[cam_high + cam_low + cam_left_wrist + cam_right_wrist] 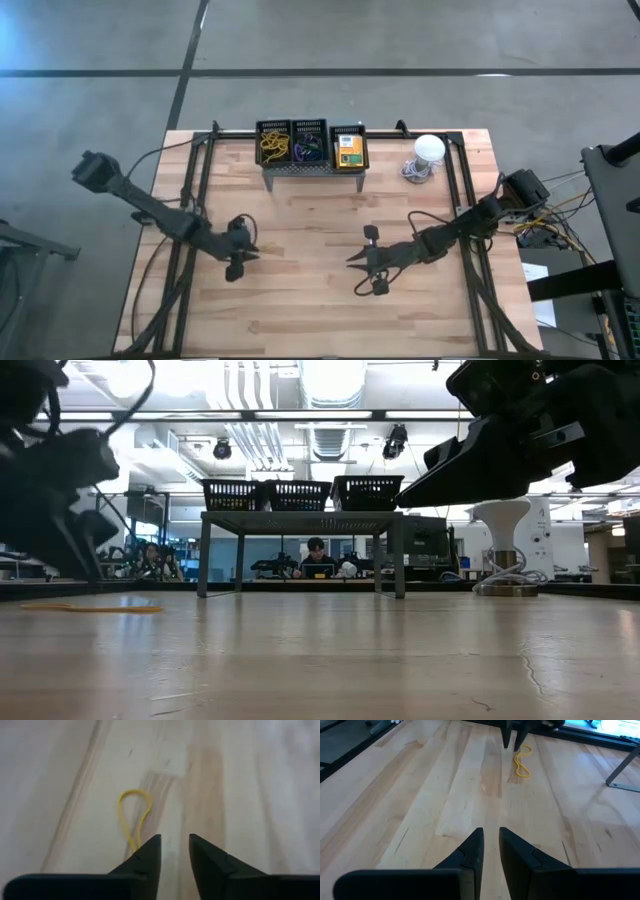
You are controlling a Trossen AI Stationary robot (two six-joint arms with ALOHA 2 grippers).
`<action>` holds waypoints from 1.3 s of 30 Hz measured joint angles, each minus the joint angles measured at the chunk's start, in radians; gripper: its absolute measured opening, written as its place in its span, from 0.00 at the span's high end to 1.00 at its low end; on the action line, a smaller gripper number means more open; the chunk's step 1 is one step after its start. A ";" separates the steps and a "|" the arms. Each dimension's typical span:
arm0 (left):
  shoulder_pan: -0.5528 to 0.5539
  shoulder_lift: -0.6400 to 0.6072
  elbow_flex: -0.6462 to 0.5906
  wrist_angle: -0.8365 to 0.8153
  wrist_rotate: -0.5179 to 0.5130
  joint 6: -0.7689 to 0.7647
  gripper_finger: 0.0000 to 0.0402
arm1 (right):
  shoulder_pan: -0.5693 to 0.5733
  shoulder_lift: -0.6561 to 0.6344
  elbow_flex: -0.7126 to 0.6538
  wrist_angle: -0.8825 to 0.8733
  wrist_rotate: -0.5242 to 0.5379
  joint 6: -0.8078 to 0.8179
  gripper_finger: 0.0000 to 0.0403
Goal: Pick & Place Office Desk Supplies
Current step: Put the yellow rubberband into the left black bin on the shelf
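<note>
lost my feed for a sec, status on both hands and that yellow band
Left hand low over the wooden table, slightly open, empty. Thin yellow rubber band loop flat on the wood beside one fingertip, not gripped. Right hand idle mid-table, empty. Nothing in the way.

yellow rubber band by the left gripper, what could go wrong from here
1. The yellow rubber band lies flat on the table and off to one side of the left gripper, whose narrow gap lines up with bare wood. Closing now would likely miss it.
2. The band is thin and flat, so the fingertips may scrape the wood or push it along instead of lifting it.
3. The right gripper points toward the same spot, so the arms could crowd each other.
</note>
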 joint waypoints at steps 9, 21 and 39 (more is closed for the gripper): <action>-0.001 0.165 0.003 0.012 -0.037 -0.017 0.61 | 0.000 0.026 0.000 0.013 0.000 -0.001 0.87; -0.002 0.253 0.064 -0.010 -0.122 0.107 0.98 | -0.001 0.031 0.000 0.024 0.000 -0.009 0.87; 0.033 0.250 0.609 -0.164 -0.509 0.432 1.00 | -0.001 0.031 0.000 0.031 0.000 -0.012 0.87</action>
